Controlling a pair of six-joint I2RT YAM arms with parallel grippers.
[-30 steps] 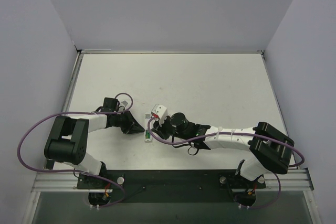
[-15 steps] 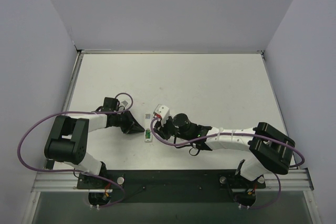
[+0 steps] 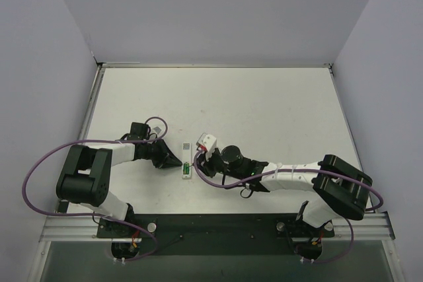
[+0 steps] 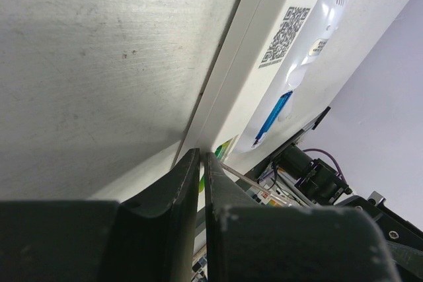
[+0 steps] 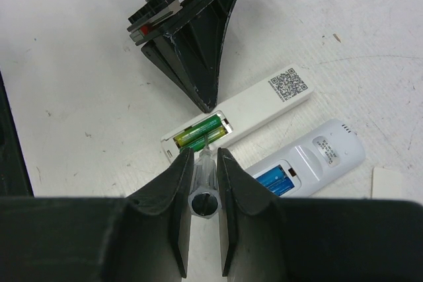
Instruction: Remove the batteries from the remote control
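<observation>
1. The green batteries (image 5: pixel 198 130) sit in the flat remote (image 5: pixel 261 105)'s open bay, blue batteries (image 5: pixel 274 181) in the rounded remote (image 5: pixel 324 156) alongside.
2. Probably light, slick, rigid, so lever one end up.
3. The right tool (image 5: pixel 203 156) is clamped on the stick (image 5: pixel 205 166); left tool (image 4: pixel 201 158) pinched together, empty.

The white left arm (image 3: pixel 119 153) and right arm (image 3: pixel 284 175) reach inward, wrists low. The left claw (image 4: pixel 201 154) is pinched nearly together; the right claw (image 5: pixel 203 153) clamps a thin white stick (image 5: pixel 203 201).

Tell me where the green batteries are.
Right wrist view, centre: the green batteries lie in the open bay of the QR-code remote, between the left gripper and the stick held by the right gripper.
</observation>
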